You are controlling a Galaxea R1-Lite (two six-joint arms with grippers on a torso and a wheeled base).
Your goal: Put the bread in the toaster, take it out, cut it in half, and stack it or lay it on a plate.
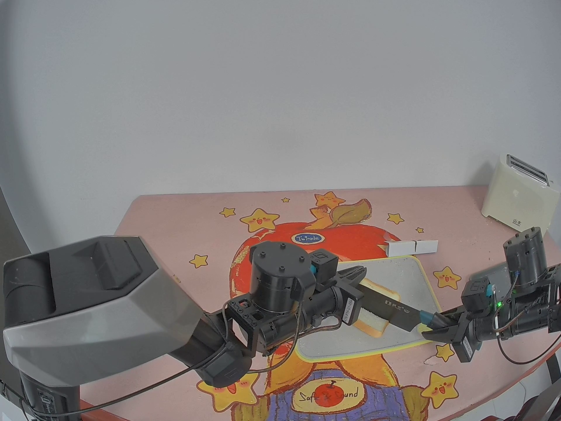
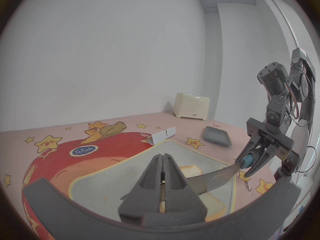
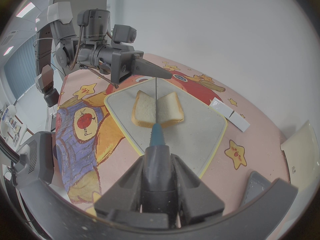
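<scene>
Square slice of white bread (image 3: 145, 110) with a tan crust, lying flat in the middle of the pale grey, yellow-rimmed cutting board (image 1: 409, 273). Parted down its centre by the dark-bladed, teal-handled knife (image 1: 390, 310), set edge-down with a half showing on either side. Held at the handle by the right claw (image 1: 437, 324), clamped tight around it. At the blade's far end, the left claw (image 1: 353, 276), fingers pressed together; not nipping the blade's tip, merely closed just over it.

Cutting step in hand, judging by the blade in the bread. Next, most likely: press fully through, lift the blade clear, then carry both halves to the dark grey rectangular tray (image 2: 217, 136) near the cream toaster (image 1: 519, 196). Calls for an open claw first.
</scene>
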